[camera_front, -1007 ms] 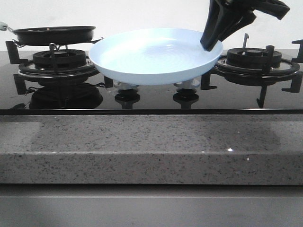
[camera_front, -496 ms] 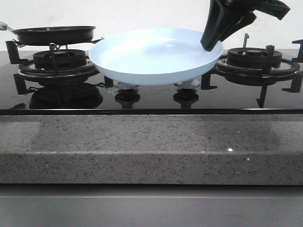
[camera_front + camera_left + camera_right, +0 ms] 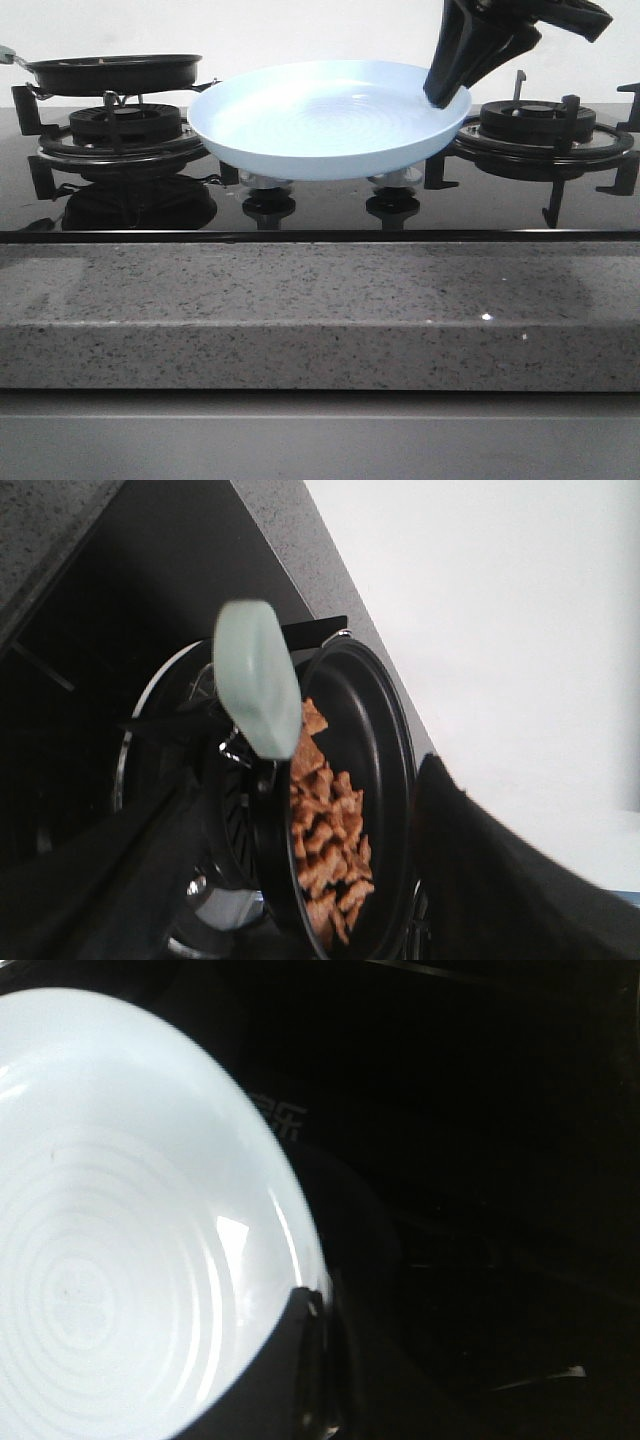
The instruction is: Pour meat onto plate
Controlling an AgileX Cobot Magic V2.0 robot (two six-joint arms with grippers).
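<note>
The pale-blue plate hangs tilted toward the front camera above the middle of the stove, empty. My right gripper is shut on its right rim; in the right wrist view the plate fills the left side and the gripper clamps its edge. The meat, a heap of light-brown pieces, lies in the black frying pan, which sits on the left burner. The pan's pale-green handle points toward my left gripper, which is open, with its fingers near the handle and touching nothing. The left gripper is out of the front view.
The left burner grate is under the pan and the right burner grate is bare. Two knobs sit below the plate. A speckled granite counter edge runs along the front. A white wall stands behind.
</note>
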